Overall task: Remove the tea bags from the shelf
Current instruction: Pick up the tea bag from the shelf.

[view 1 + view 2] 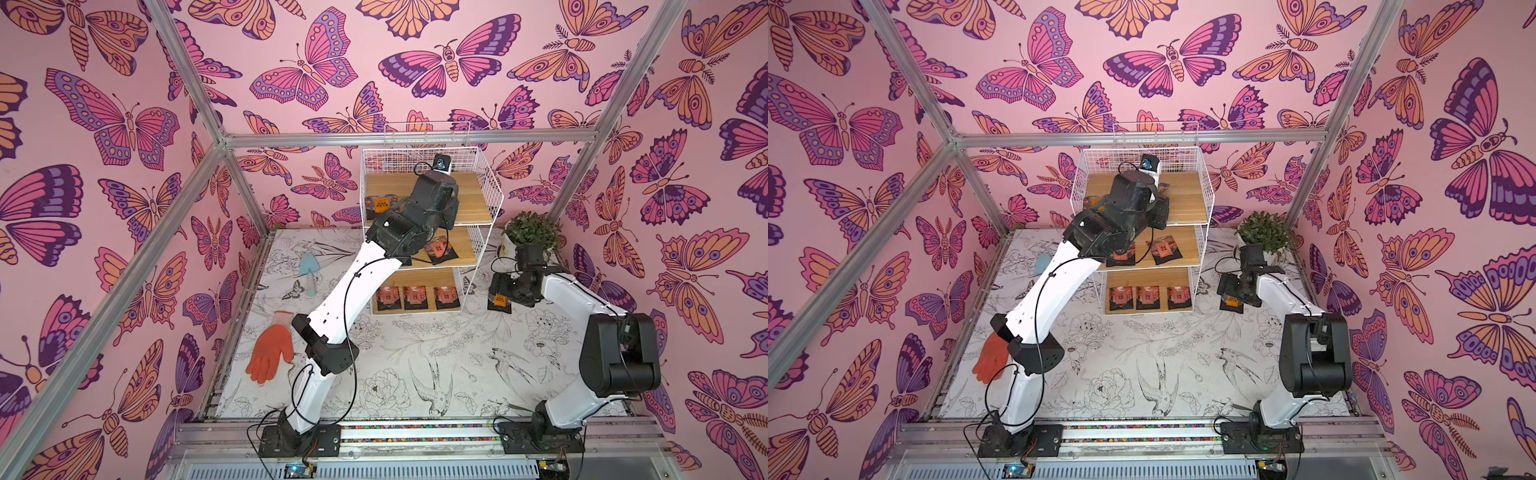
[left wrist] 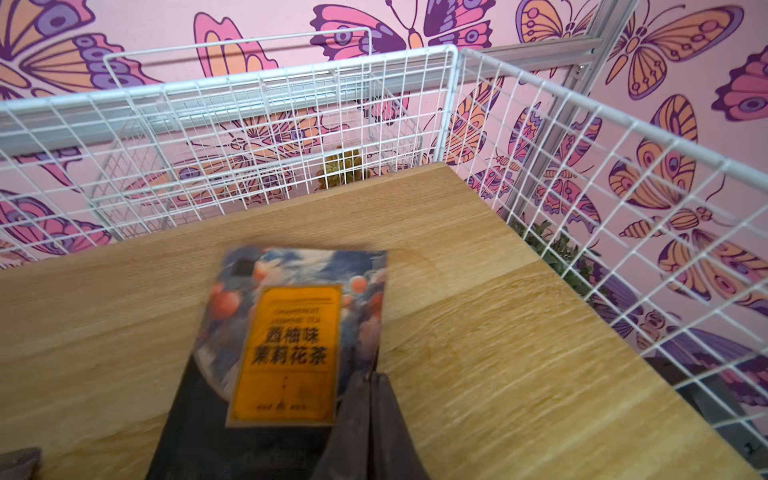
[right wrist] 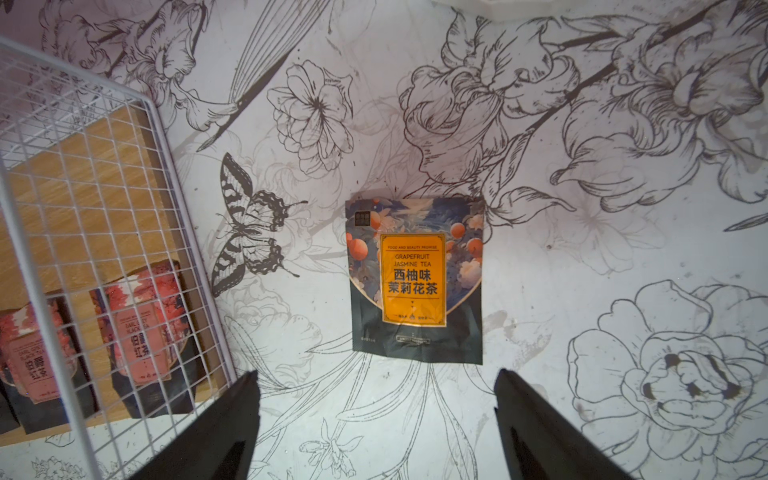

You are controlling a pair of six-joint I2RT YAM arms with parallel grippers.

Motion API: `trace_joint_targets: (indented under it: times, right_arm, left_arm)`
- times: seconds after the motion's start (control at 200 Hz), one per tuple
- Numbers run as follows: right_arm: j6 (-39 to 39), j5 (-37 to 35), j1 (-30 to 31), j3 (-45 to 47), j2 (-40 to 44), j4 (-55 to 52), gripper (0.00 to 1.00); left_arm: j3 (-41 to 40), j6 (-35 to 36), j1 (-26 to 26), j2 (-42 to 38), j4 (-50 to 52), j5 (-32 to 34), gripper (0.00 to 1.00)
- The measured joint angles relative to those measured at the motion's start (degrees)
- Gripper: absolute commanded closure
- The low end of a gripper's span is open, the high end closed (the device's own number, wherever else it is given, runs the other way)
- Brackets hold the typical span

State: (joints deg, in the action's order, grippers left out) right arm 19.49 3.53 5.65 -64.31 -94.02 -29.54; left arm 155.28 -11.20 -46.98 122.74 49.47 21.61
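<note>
Pinches an orange-label tea bag, seemingly by its side edge, in the shut left gripper on the top board of the shelf, centre of both top views. Hovers with the right gripper, jaws wide apart and empty, above a second tea bag flat on the table, just right of the bottom tier. Leaves six more shelved: one tea bag at the top board's left end, two on the middle board, three on the bottom board.

Could lose the packet through so shallow a pinch on slick foil. Could catch a corner in the wire side on lifting out aslant. Could brush the middle bags off with the left arm hanging over them.

Smooth pale wood up top; below, a sheet printed with line-drawn flowers and birds. Pink butterfly walls, potted plant at right, orange glove and trowel at left.
</note>
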Motion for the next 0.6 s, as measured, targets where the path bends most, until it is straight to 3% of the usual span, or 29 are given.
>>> trace_joint_targets:
  times: [0.596]
  right_arm:
    - [0.02,-0.02,0.00,0.00,0.00,0.00,0.08]
  left_arm:
    - [-0.33,-2.84,0.44,-1.84,2.03,-9.40,1.00]
